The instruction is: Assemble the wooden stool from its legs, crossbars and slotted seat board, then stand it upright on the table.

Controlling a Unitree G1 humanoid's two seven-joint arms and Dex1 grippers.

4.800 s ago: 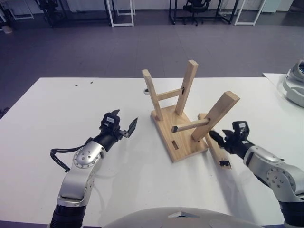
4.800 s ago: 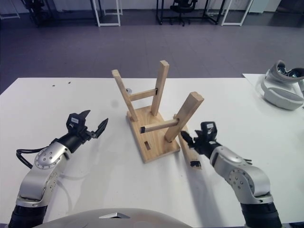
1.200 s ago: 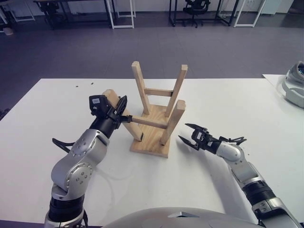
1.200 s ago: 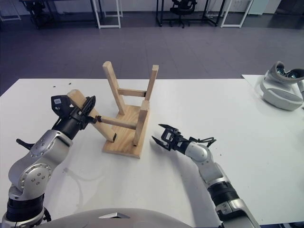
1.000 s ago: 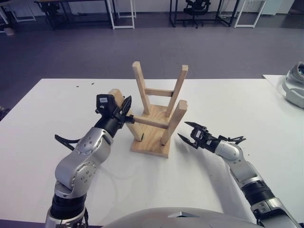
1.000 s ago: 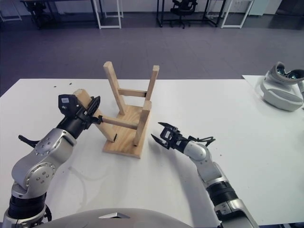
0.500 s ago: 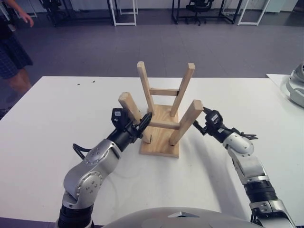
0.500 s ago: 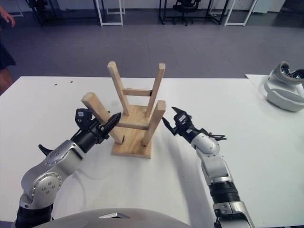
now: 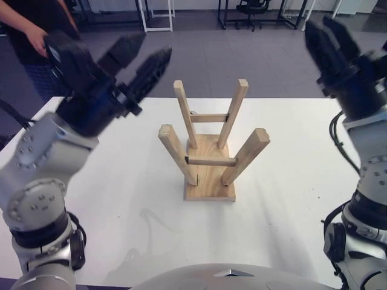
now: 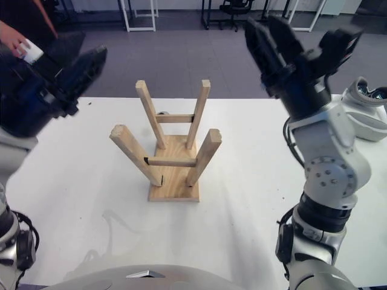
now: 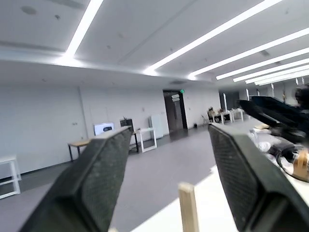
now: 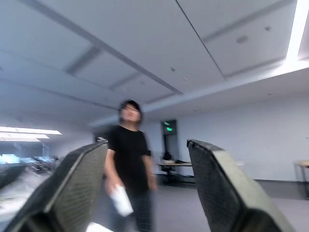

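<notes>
- Wooden stool (image 9: 208,158) sits mid-table (image 9: 121,181), upside down, seat board (image 9: 210,192) flat, legs up;
- left gripper (image 9: 144,55) and right gripper (image 9: 329,36) hang high above, fingers part open, empty;
- near-left leg (image 9: 176,154) splays outward; if loose, it could drop out when the stool is flipped.

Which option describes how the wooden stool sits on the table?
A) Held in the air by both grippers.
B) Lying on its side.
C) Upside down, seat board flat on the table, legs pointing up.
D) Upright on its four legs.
C: the wooden stool has its seat board flat on the table, with its four legs pointing up.
</notes>
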